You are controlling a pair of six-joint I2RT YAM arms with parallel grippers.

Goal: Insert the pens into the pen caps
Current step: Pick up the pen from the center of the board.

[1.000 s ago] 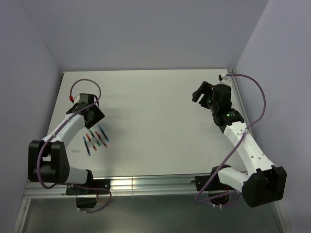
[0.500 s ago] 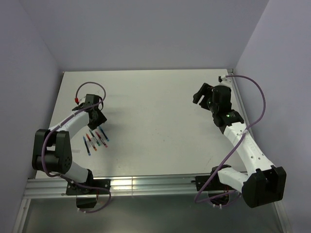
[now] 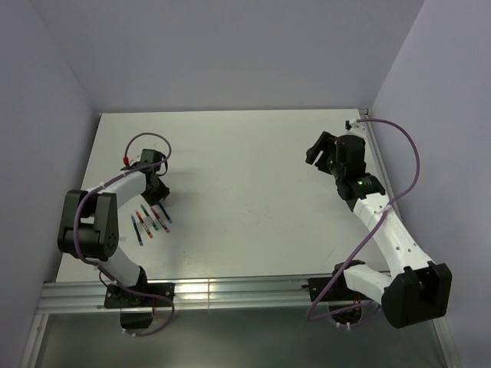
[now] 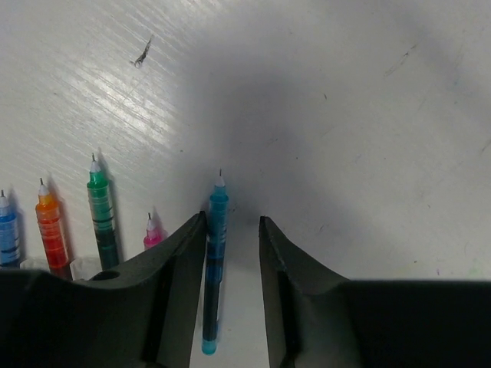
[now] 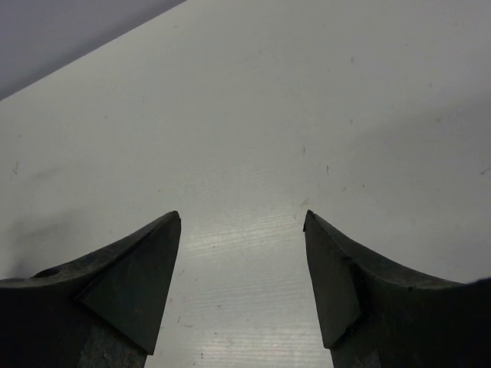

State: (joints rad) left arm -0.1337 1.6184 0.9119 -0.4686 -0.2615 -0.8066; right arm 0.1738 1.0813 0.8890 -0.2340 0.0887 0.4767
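Several uncapped pens lie side by side on the white table (image 3: 245, 176), left of centre in the top view (image 3: 152, 218). In the left wrist view they are blue (image 4: 6, 230), orange (image 4: 50, 226), green (image 4: 100, 211) and pink (image 4: 152, 234), tips pointing away. A teal-blue pen (image 4: 213, 261) lies flat between my left gripper's (image 4: 232, 218) jaws, against the left finger (image 4: 184, 268), with a gap to the right finger. My left gripper (image 3: 157, 192) is low over the pens' far end. My right gripper (image 3: 316, 148) is open and empty over bare table (image 5: 242, 215). I can make out no pen caps.
The table's left edge (image 3: 90, 165) is close to the pens, with a purple wall beside it. The right arm stands along the table's right edge (image 3: 376, 153). The left arm's purple cable (image 3: 146, 139) loops above its wrist.
My left gripper has swung down and in over the far end of the pen row, and its arm has leaned forward. The right arm has hardly moved.
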